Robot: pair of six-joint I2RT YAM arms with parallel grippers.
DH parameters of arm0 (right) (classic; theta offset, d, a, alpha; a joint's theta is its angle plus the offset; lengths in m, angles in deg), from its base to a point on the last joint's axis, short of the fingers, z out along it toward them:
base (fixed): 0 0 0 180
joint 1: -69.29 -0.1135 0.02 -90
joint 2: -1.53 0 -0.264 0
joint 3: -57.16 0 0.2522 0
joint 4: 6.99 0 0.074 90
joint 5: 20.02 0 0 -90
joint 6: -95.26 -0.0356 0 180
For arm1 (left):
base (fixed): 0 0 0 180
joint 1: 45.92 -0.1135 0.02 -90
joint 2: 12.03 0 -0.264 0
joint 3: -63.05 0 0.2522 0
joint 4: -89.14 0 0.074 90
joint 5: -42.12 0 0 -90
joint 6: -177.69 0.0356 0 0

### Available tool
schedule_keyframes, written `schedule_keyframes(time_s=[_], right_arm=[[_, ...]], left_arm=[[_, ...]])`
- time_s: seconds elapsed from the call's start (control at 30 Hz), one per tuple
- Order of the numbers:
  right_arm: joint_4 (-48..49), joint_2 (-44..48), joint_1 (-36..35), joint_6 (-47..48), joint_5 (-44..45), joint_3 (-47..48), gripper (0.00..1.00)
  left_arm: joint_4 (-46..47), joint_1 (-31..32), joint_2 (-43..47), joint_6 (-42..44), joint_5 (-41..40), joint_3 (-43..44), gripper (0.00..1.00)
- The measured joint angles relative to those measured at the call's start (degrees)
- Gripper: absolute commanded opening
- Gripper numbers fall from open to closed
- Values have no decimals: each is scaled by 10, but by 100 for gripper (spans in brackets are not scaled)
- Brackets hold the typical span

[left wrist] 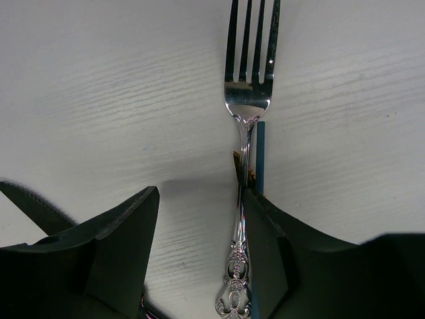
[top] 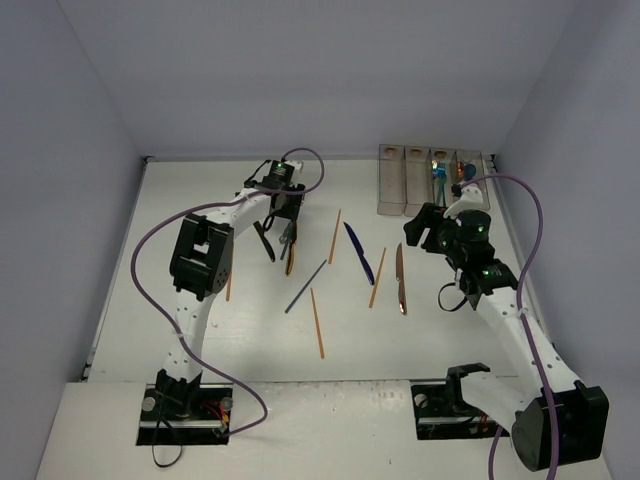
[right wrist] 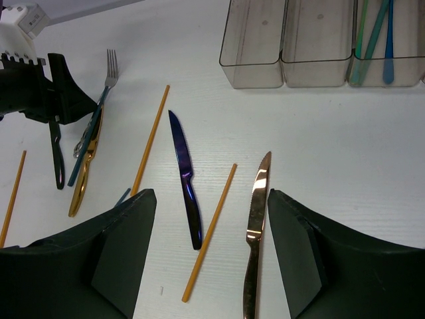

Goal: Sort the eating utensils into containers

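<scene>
Silver fork (left wrist: 248,100) between jaws of left tool (left wrist: 200,194)

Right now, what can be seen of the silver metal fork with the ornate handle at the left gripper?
The silver fork looks like polished metal, with four tines and an embossed scroll handle. It lies flat on the white table, its handle between the open jaws of the left gripper, close along one finger, tines pointing away. A thin blue-teal handle lies against its neck.

Table (top: 260,335): white top with a faint wood grain.
Walls (top: 320,70): plain pale grey panels standing along the table's left, far and right edges.
</scene>
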State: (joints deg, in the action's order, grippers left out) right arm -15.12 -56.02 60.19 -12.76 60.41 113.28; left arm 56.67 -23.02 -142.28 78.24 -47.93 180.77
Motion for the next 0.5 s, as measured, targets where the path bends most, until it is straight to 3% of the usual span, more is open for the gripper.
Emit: schedule_keyframes(time_s=[0.5], right_arm=[[1, -8, -4, 0, -4, -7, 66]], left_arm=[[31, 4, 0, -3, 22, -10, 50]])
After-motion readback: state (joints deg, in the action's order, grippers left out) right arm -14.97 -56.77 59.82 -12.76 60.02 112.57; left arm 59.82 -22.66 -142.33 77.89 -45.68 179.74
